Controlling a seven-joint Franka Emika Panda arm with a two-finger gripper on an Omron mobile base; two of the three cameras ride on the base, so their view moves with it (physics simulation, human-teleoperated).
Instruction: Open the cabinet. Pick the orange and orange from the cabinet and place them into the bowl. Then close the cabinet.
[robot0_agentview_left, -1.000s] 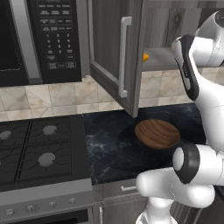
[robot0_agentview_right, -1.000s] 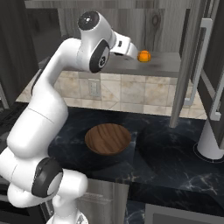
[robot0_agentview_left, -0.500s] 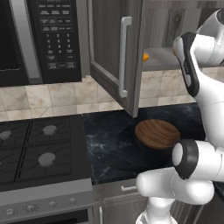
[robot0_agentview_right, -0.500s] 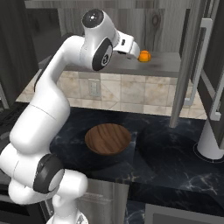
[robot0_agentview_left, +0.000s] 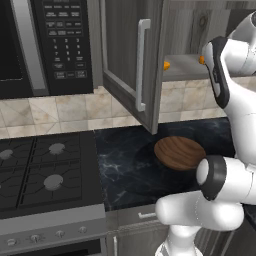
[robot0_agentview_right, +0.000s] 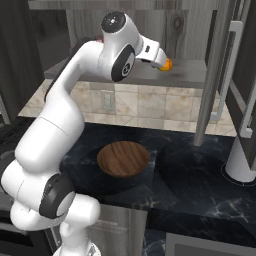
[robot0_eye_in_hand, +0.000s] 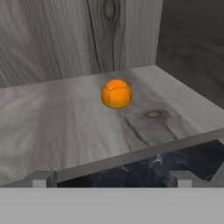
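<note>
The cabinet (robot0_agentview_left: 125, 60) stands with both doors swung out. In the hand view its grey shelf (robot0_eye_in_hand: 65, 122) carries an orange (robot0_eye_in_hand: 117, 93) straight ahead, a short way beyond my open gripper (robot0_eye_in_hand: 113, 180). From the right, my gripper (robot0_agentview_right: 160, 59) sits at shelf height, just short of the orange (robot0_agentview_right: 167, 64). From the left, one orange (robot0_agentview_left: 166, 65) peeks past the door edge, and a second orange spot (robot0_agentview_left: 201, 60) shows beside my arm. The brown wooden bowl (robot0_agentview_left: 180, 152) (robot0_agentview_right: 123, 158) rests on the counter below, with nothing in it.
A black microwave (robot0_agentview_left: 45, 45) hangs left of the cabinet over a gas stove (robot0_agentview_left: 45, 170). The left door's bar handle (robot0_agentview_left: 141, 65) juts toward me. The right door (robot0_agentview_right: 235, 75) stands open at the right, above a grey cylinder base (robot0_agentview_right: 240, 162). The counter (robot0_agentview_right: 190, 175) is dark marble.
My hand has moved forward along the shelf toward the orange, closing the gap. The jaws stayed open; the oranges, the bowl and the doors have not moved.
</note>
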